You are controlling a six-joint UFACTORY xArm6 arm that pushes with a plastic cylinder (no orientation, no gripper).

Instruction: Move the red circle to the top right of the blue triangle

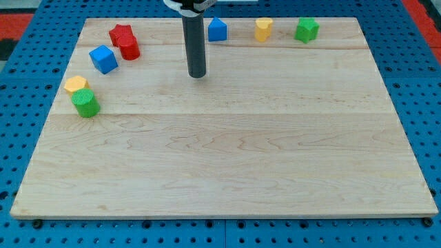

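Eight blocks on bare board (227,172)

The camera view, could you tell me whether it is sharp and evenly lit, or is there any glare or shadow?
Camera view: even, soft light, no glare on the wooden board; blocks sharp, like the red circle and blue triangle; only a faint shadow under my tip.

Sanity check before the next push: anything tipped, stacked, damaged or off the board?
Nothing stands out. All blocks sit flat on the wooden board. The only crowding: the red circle touches a second red block, and the yellow block touches the green one. My tip stands clear of every block.
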